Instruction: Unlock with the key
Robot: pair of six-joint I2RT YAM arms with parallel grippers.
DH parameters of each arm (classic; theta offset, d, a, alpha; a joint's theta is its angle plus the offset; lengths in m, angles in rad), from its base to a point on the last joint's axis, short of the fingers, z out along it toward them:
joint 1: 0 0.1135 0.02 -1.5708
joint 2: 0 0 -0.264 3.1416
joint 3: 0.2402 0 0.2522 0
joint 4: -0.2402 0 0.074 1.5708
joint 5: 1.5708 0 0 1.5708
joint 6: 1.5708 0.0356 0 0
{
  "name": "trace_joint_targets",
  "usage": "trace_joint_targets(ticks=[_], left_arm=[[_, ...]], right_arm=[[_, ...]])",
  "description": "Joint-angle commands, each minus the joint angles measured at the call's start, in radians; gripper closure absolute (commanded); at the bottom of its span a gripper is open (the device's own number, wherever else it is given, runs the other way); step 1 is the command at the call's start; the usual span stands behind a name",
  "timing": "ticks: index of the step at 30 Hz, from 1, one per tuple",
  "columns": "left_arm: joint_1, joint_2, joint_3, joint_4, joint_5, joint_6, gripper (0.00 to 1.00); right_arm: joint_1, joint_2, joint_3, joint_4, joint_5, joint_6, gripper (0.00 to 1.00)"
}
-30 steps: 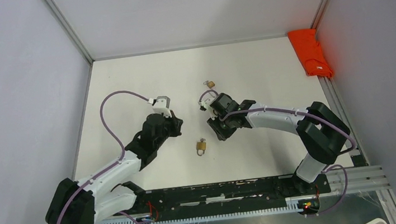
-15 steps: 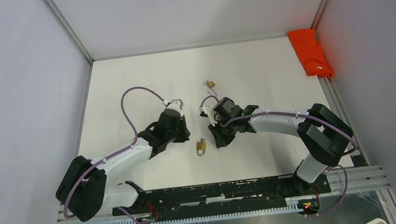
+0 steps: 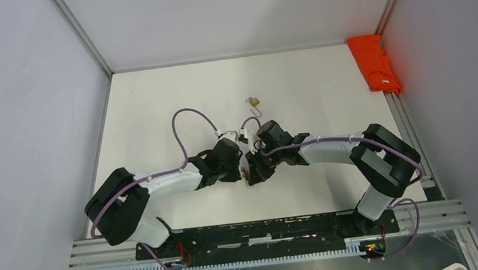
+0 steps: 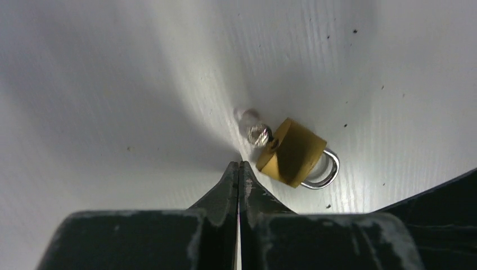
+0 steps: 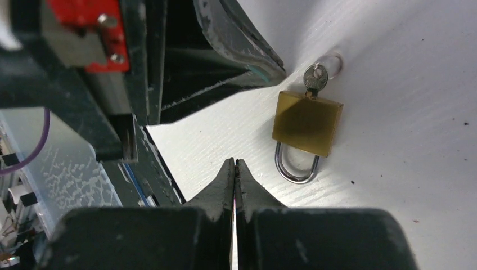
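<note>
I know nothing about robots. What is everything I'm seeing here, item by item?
Padlock: one, brass with a silver shackle, lying flat on the table between the two grippers.
Key: one, silver, sticking out of that padlock's end opposite the shackle.
Second padlock: one, brass, farther back on the table; details too small to tell.
Folded cloth: one, orange-red, far right corner.
Table: one, white.
Left arm, right arm: two, white and black, with purple cables.
Left gripper: black, shut, empty, tip near the padlock's key end.
Right gripper: black, shut, empty, tip beside the shackle.
</note>
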Motion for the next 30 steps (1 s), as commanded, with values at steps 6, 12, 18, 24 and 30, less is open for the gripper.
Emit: trace_joint_targets(ticks=[6, 12, 18, 24, 30], left_arm=[[-0.001, 0.11, 0.088, -0.009, -0.079, 0.044, 0.98], [-0.001, 0.147, 0.109, 0.005, -0.051, 0.053, 0.98], [-0.001, 0.129, 0.088, 0.01, -0.037, 0.047, 0.98], [-0.001, 0.089, 0.065, 0.01, -0.03, 0.041, 0.98], [-0.001, 0.059, 0.07, -0.007, -0.048, 0.053, 0.98]], right_arm=[[-0.002, -0.025, 0.013, -0.075, 0.197, -0.028, 0.9], [0.001, -0.014, 0.06, -0.139, 0.3, -0.067, 0.68], [0.021, 0.038, 0.107, -0.168, 0.317, -0.065, 0.68], [0.079, 0.079, 0.17, -0.236, 0.379, -0.037, 0.69], [0.134, 0.158, 0.229, -0.325, 0.47, -0.018, 0.69]])
